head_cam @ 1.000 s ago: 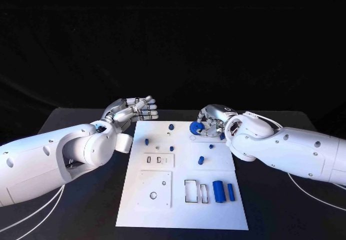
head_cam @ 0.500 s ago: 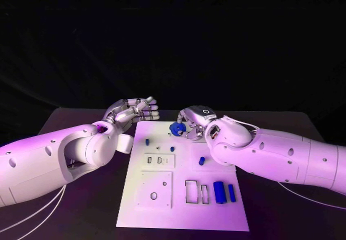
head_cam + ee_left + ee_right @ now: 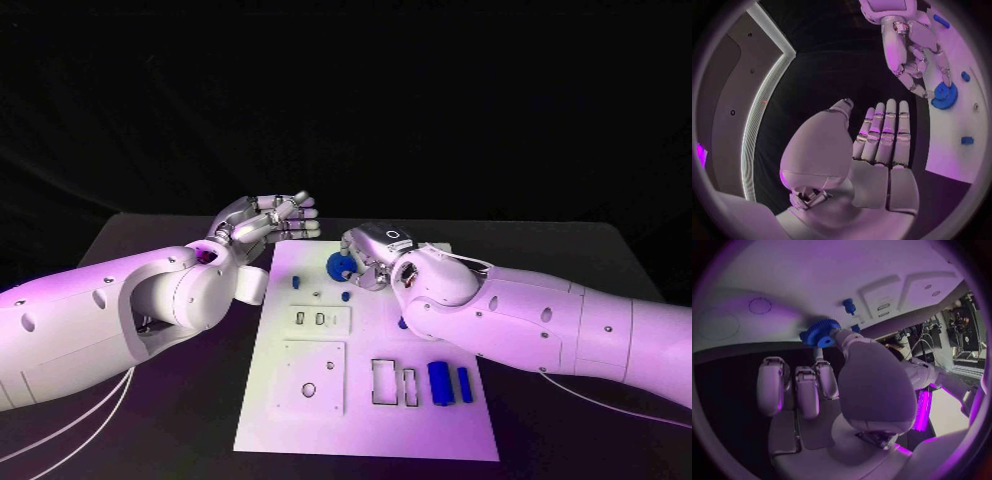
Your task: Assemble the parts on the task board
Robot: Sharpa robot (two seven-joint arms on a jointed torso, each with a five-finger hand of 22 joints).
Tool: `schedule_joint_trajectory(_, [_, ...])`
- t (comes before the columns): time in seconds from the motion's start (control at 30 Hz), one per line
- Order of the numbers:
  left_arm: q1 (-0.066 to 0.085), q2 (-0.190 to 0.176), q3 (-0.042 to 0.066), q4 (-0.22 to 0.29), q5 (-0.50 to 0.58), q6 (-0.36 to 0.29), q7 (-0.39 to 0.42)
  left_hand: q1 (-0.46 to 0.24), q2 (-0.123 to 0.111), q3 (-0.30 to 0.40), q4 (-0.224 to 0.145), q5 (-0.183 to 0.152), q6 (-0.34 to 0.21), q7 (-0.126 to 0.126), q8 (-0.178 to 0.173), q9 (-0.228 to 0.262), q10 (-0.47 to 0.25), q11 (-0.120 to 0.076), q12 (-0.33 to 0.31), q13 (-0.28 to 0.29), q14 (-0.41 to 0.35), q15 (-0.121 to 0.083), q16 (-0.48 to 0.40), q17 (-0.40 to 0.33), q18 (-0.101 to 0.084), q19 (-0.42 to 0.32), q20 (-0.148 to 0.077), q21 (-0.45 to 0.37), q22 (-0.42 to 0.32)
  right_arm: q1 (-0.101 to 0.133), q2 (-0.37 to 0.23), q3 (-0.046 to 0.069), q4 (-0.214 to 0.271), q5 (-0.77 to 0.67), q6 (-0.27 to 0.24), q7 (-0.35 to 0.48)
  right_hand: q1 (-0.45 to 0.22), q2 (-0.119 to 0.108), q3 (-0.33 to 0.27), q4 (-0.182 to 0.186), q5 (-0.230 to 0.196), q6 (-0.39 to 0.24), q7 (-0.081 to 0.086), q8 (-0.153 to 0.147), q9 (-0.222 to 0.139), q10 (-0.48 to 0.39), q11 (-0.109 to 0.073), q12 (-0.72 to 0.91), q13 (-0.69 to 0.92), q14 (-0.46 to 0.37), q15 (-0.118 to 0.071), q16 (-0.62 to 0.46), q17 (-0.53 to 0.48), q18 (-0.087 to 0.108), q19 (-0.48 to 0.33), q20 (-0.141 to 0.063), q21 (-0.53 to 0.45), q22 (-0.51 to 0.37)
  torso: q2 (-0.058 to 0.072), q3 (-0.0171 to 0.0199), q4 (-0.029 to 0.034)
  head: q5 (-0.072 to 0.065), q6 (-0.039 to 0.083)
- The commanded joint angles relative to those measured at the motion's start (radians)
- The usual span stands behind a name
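The white task board point(image 3: 325, 405) lies in the middle of the table. My right hand point(image 3: 372, 256) hovers over the board's far end and pinches a blue gear point(image 3: 343, 266) at its fingertips. The right wrist view shows the thumb pressing that gear point(image 3: 820, 333) just above the board point(image 3: 786, 280). In the left wrist view the gear point(image 3: 945, 94) hangs under my right hand point(image 3: 907, 50). My left hand point(image 3: 268, 220) floats left of the board's far corner, fingers straight and side by side point(image 3: 882, 132), holding nothing.
Small blue pegs point(image 3: 346, 296) stand in the board's far half, another point(image 3: 404, 321) sits mid-right. Two blue cylinders point(image 3: 438, 383) lie near the right edge beside rectangular slots point(image 3: 385, 382). A raised square plate point(image 3: 312, 375) occupies the near left.
My right hand has carried the blue gear leftward across the board's far end, toward the left hand. The left arm has stayed where it was.
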Motion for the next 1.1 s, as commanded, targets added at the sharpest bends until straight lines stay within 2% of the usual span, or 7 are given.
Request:
schedule_joint_trajectory(0.03, [0.001,0.002,0.001,0.002,-0.005,0.011,0.008,0.001,0.008,0.000,-0.005,0.001,0.001,0.003,-0.005,-0.001,0.004,0.002,-0.003,0.002,-0.009,0.001,-0.006,0.001,0.009,-0.003,0.002,-0.004,-0.001,-0.005,0.008,0.000,-0.008,-0.027,0.000,-0.001,0.004,-0.008,0.005,-0.001,-0.003,0.008,0.000,-0.003,0.001,0.008,0.002,0.006,0.029,0.104,-0.003,0.004,0.263,-0.021,0.004,0.000,0.006,0.021,-0.001,0.0006,-0.0006,0.001,-0.001])
schedule_joint_trajectory(0.33, [0.001,0.003,0.001,0.000,-0.005,0.012,0.008,0.001,0.008,0.000,-0.005,0.001,0.001,0.003,-0.005,-0.001,0.004,0.002,-0.003,0.002,-0.009,0.001,-0.006,0.001,0.009,-0.003,0.002,-0.004,-0.001,-0.011,0.027,0.000,-0.027,-0.027,0.008,-0.002,-0.002,-0.012,0.011,0.000,-0.006,0.006,0.002,-0.010,-0.002,0.006,0.003,0.005,0.027,0.104,-0.001,0.004,0.263,-0.020,0.003,0.001,0.004,0.020,-0.002,0.0012,-0.0011,0.002,0.002])
schedule_joint_trajectory(0.77, [0.001,0.002,0.001,0.000,-0.005,0.016,0.006,0.001,0.008,0.000,-0.005,0.001,0.001,0.003,-0.005,-0.001,0.004,0.002,-0.003,0.002,-0.009,0.001,-0.006,0.001,0.009,-0.003,0.002,-0.004,-0.001,-0.011,0.037,0.000,-0.043,-0.027,0.001,-0.011,-0.029,-0.030,0.029,-0.007,-0.017,-0.039,0.021,-0.059,-0.019,-0.012,0.020,-0.011,0.008,0.104,0.012,0.004,0.263,-0.019,-0.001,0.013,-0.003,0.017,-0.001,0.0006,-0.0008,0.001,0.004])
schedule_joint_trajectory(0.93, [0.001,0.002,0.001,0.000,-0.005,0.016,0.007,0.001,0.008,0.000,-0.005,0.001,0.001,0.003,-0.005,-0.001,0.004,0.002,-0.003,0.002,-0.009,0.001,-0.006,0.001,0.009,-0.003,0.002,-0.004,-0.001,-0.011,0.037,0.000,-0.043,-0.026,-0.007,-0.013,-0.030,-0.030,0.032,-0.010,-0.019,-0.046,0.023,-0.065,-0.021,-0.014,0.022,-0.012,0.006,0.104,0.014,0.004,0.263,-0.019,-0.001,0.015,-0.003,0.017,-0.001,0.0011,-0.0005,-0.001,0.006])
schedule_joint_trajectory(1.1, [0.001,0.002,0.001,0.000,-0.005,0.016,0.007,0.001,0.008,0.000,-0.005,0.001,0.001,0.003,-0.005,-0.001,0.004,0.002,-0.003,0.002,-0.009,0.001,-0.006,0.001,0.009,-0.003,0.002,-0.004,-0.001,-0.011,0.037,0.000,-0.040,-0.021,-0.014,-0.010,-0.036,-0.033,0.033,-0.016,-0.023,-0.078,0.031,-0.087,-0.032,-0.022,0.030,-0.018,-0.002,0.104,0.021,0.004,0.263,-0.018,-0.003,0.021,-0.007,0.016,-0.001,0.0007,-0.0014,-0.001,0.006])
